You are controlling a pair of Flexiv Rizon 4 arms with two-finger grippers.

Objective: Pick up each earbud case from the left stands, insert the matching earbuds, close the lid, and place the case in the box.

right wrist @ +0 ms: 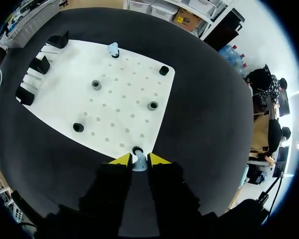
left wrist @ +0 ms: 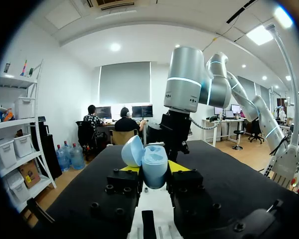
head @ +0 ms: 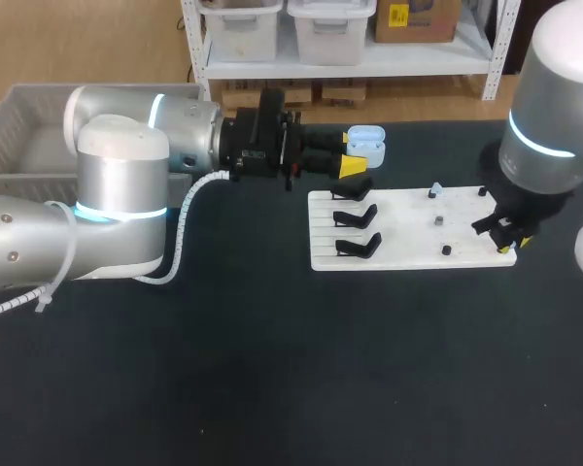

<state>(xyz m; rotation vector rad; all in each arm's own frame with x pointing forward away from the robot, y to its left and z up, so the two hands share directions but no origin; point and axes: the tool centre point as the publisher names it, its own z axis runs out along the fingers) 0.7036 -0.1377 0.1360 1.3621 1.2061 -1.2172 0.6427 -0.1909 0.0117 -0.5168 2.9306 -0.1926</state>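
A light blue earbud case with its lid open is held sideways over the table, and my left gripper is shut on it. In the head view the case hangs just behind the white board. My right gripper stands over the board's near right corner, its yellow tips pressed against both sides of a small pale blue earbud on a peg. A second earbud sits on a peg at the far edge of the board.
Three black case stands line the board's left side and hold no case. Several dark pegs dot the board. A grey bin sits at the far left behind my left arm.
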